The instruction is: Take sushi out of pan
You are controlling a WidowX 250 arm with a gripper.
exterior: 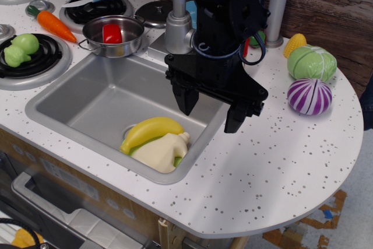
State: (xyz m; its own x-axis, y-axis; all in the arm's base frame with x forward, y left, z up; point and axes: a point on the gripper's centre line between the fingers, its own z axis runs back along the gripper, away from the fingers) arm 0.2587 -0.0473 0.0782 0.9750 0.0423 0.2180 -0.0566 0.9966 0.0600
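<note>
The sushi (112,33), a small glossy red block, sits inside the pan (137,39), a round shiny steel pot on the counter at the sink's back edge. My gripper (211,112) is black, points down and hangs over the sink's right rim, well to the right of and nearer than the pan. Its two fingers (186,97) are spread wide apart with nothing between them.
The grey sink (93,106) holds a yellow banana (150,132) and a cream bottle (162,151). A carrot (53,24) and a green vegetable (19,49) lie by the burners. A grey lid (155,11), faucet (178,24), corn (295,44), green cabbage (312,62) and purple cabbage (309,96) stand around.
</note>
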